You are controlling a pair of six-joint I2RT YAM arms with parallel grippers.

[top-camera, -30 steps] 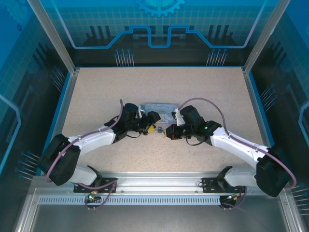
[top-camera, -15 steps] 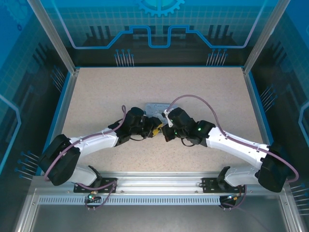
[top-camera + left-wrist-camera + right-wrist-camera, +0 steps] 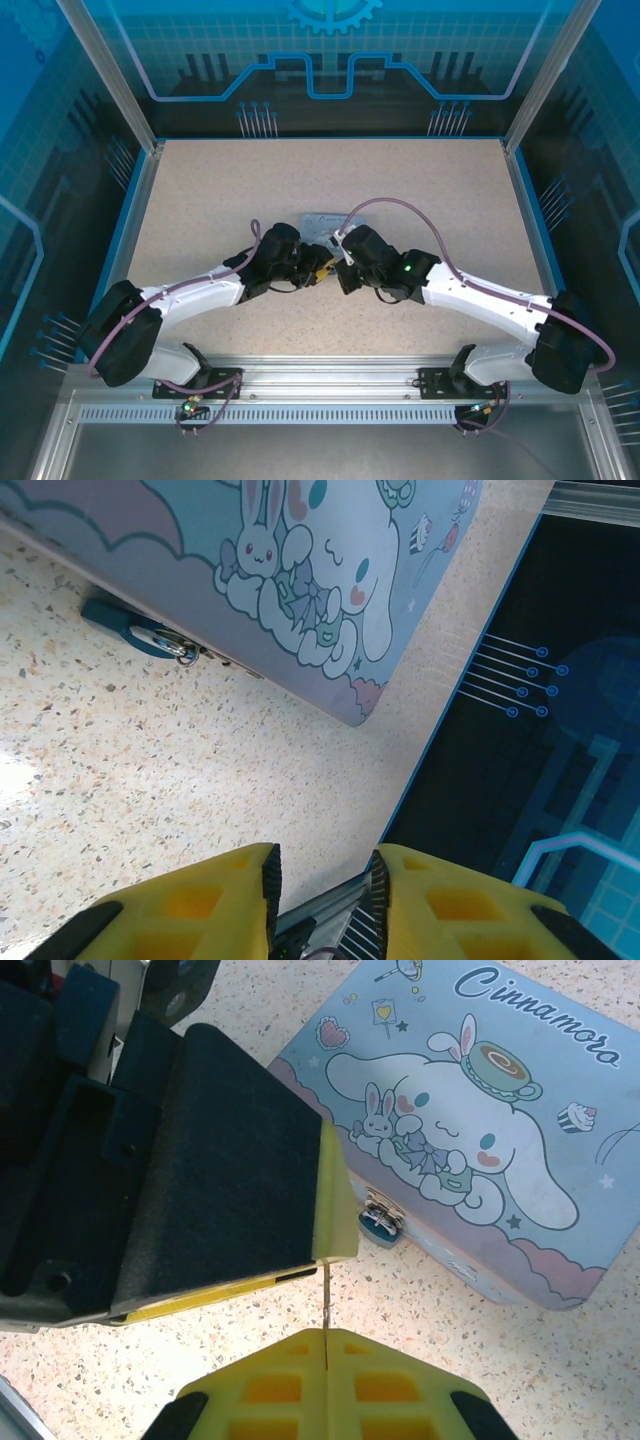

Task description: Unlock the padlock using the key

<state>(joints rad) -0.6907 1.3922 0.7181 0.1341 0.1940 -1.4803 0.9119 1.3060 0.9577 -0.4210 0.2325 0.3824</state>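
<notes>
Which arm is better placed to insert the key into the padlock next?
Right. The right fingers are shut on the key, whose tip points toward the padlock on the tin. The left fingers are apart, holding nothing.

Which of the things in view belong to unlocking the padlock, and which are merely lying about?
Belong to the job:
- padlock, small with a blue body
- key, thin and dark, pinched in the shut right gripper

Just there:
- cartoon-print tin, with the padlock at its clasp
- speckled table
</notes>
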